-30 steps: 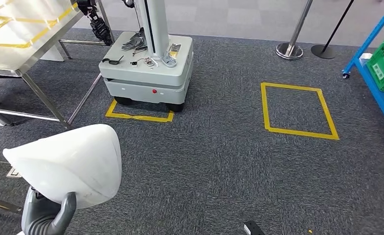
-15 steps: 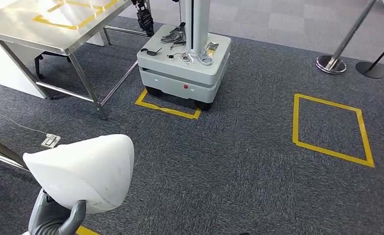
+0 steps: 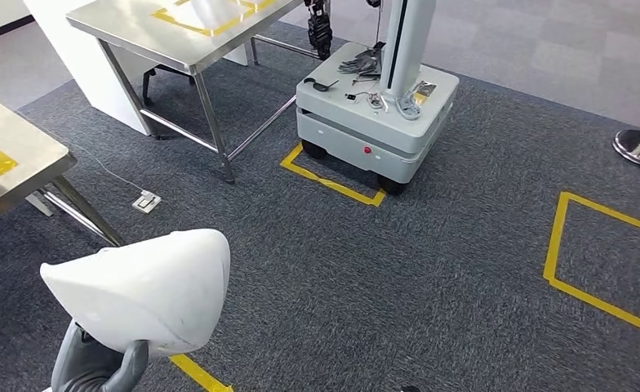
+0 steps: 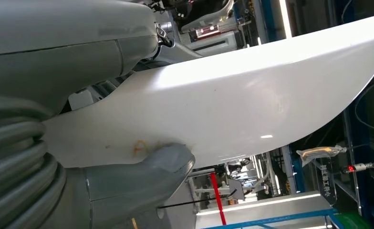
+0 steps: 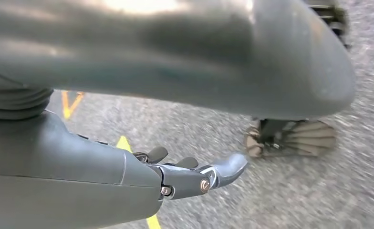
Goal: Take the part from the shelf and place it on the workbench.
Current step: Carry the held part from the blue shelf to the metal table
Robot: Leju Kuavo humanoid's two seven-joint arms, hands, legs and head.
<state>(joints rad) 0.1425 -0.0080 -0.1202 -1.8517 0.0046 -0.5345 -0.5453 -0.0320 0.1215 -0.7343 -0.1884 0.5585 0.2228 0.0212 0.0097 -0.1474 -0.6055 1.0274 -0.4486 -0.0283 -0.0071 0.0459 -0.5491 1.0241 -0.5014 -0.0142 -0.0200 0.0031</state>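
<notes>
- Whole view swung round since a second ago: camera turn, not the stuff moving; blue shelf gone from frame, second steel table (image 3: pixel 11 155) now in.
- Left hand (image 3: pixel 96 369) gripping white part (image 3: pixel 141 290), thumb pressed on its underside, well short of the workbench (image 3: pixel 178 37).
- Right hand (image 5: pixel 190 174) hanging over carpet (image 3: pixel 398 269), fingers loose, holding nothing.
- Grey wheeled base (image 3: pixel 374 114) just beside the workbench.

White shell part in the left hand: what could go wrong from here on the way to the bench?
The white curved shell part looks held near one edge by the left hand, so it may slip. It also blocks floor view near the steel workbench legs and the small floor box, risking a trip.
</notes>
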